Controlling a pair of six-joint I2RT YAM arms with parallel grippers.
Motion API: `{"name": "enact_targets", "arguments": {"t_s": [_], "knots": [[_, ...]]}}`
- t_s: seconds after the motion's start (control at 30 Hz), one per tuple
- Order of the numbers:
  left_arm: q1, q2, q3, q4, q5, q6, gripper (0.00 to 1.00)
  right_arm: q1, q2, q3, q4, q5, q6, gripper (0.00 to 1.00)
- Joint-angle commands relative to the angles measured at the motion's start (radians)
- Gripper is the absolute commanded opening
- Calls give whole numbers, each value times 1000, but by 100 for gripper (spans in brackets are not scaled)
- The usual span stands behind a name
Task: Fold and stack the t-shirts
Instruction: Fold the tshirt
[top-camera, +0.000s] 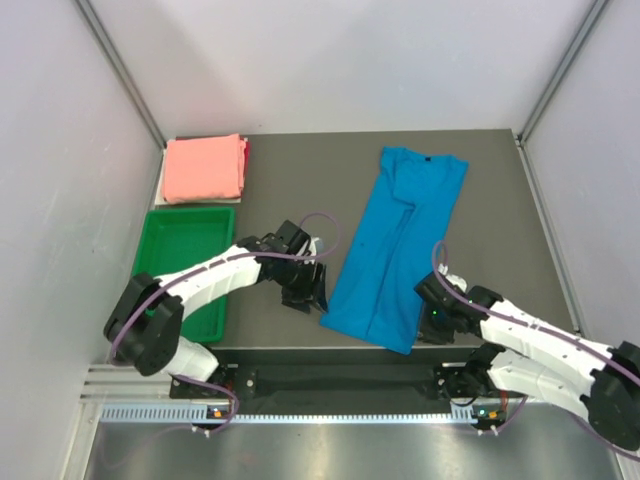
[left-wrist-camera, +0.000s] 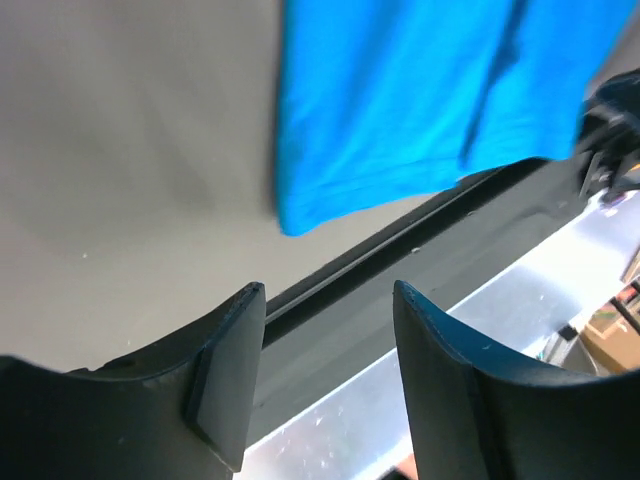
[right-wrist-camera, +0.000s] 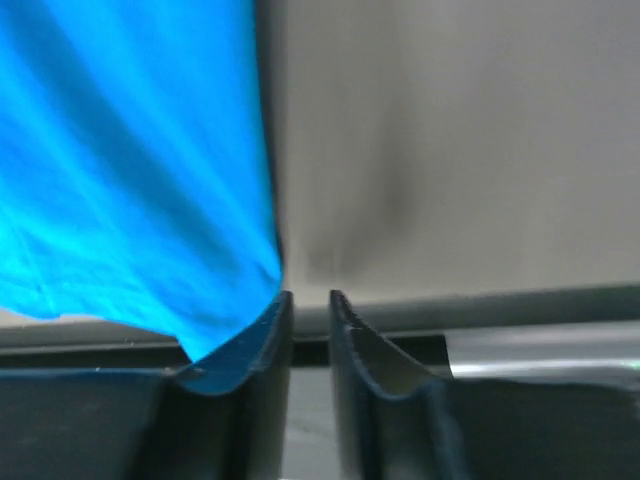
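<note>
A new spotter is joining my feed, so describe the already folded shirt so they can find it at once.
Start at the dark table and go to its far left corner, just beyond the green tray. There lies the salmon pink t-shirt, folded into a compact squarish pad. The blue t-shirt is a long strip stretched across the table's middle.

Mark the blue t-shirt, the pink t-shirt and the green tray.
blue t-shirt (top-camera: 395, 245), top view, middle of its folded body
pink t-shirt (top-camera: 203, 168), top view, centre of its upper face
green tray (top-camera: 185, 240), top view, bare floor
</note>
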Motion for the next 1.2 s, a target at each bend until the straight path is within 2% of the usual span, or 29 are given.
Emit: {"name": "enact_targets", "arguments": {"t_s": [0.0, 0.03, 0.07, 0.13, 0.17, 0.23, 0.27, 0.33, 0.37, 0.5, 0.67, 0.7, 0.77, 0.8, 0.83, 0.9, 1.17], "knots": [[0, -33, 19, 70, -77, -33, 58, 12, -70, 51, -103, 17, -9, 23], [2, -21, 22, 70, -97, -21, 58, 9, -70, 80, -119, 37, -29, 33], [2, -6, 25, 70, -110, -14, 58, -8, -53, 113, -148, 78, -46, 35], [2, 42, 19, 97, -91, -5, 55, -63, -14, 219, -155, 92, -145, 38], [-1, 54, 14, 111, -79, -5, 54, -145, 34, 256, -137, 84, -190, 39], [-12, 67, -10, 145, -81, -8, 54, -229, 80, 360, -93, 74, -317, 39], [-16, 68, -21, 157, -85, -10, 54, -306, 138, 434, -30, 68, -360, 39], [-19, 68, -49, 182, -86, -19, 53, -365, 219, 521, 44, 51, -481, 40], [-24, 74, -62, 197, -89, -20, 53, -388, 323, 627, 99, 66, -515, 41], [-38, 90, -89, 218, -101, -27, 50, -407, 623, 926, 157, 156, -616, 42], [-64, 120, -116, 280, -77, -48, 40, -418, 981, 1315, 203, 251, -652, 43], [-70, 126, -118, 287, -77, -57, 33, -421, 1031, 1367, 205, 259, -647, 43], [-81, 128, -119, 289, -80, -65, 24, -431, 1164, 1500, 213, 259, -638, 43], [-81, 119, -125, 288, -86, -77, 9, -439, 1207, 1541, 210, 259, -618, 43], [-84, 110, -132, 283, -91, -88, 2, -445, 1246, 1577, 216, 259, -608, 43], [-85, 70, -155, 281, -104, -115, 0, -453, 1336, 1649, 225, 256, -577, 43], [-87, -33, -190, 237, -129, -149, 0, -514, 1517, 1707, 351, 149, -518, 44]]}}
